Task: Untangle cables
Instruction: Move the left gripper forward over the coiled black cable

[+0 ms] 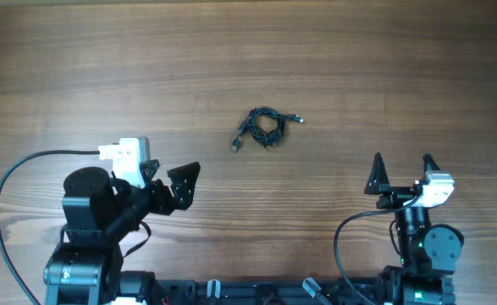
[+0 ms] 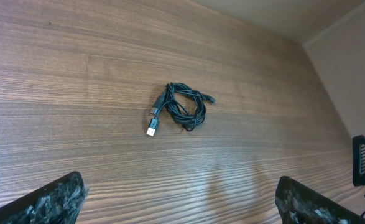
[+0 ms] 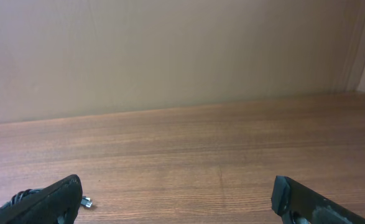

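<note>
The cables (image 1: 263, 127) lie in one small tangled coil on the wooden surface (image 1: 383, 68), just above the centre of the overhead frame, with two plug ends poking out at its lower left and another at its upper right. The left fingers (image 1: 184, 180), at lower left, and the right fingers (image 1: 376, 175), at lower right, stand spread apart, holding nothing, well apart from the coil.

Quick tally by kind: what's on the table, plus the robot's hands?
Tangled black cable bundle: 1 (number of cords inside can't be told)
Plug ends showing: 3
Robot hands: 2, the left hand and the right hand, both open and empty
Total: 6
</note>
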Tool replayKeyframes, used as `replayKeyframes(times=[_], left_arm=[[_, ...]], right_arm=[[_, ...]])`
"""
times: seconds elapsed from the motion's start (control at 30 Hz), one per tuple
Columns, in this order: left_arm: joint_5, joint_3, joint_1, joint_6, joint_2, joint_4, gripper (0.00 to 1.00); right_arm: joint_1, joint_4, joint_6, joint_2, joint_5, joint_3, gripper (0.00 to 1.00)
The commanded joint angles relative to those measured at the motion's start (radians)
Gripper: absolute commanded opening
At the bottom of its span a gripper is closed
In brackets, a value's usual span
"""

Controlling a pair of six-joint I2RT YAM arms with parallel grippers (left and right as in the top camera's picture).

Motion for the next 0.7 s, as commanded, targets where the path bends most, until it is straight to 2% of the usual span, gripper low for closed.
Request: replayKeyframes(times=[0.0, 0.4, 0.67], left_arm=[[0.011, 0.022, 0.004, -0.057, 0.008, 0.016, 1.00], [-0.018, 0.029, 0.004, -0.133, 0.185, 0.101, 0.99], [-0.094, 0.141, -0.014, -0.132, 0.361, 0.110, 0.99]], right_arm=[[0.004, 0.003, -0.018, -0.002, 0.000, -0.001, 1.00], [0.004, 0.003, -0.018, -0.002, -0.001, -0.001, 1.00], [0.004, 0.004, -0.019, -0.002, -0.001, -0.001, 1.00]])
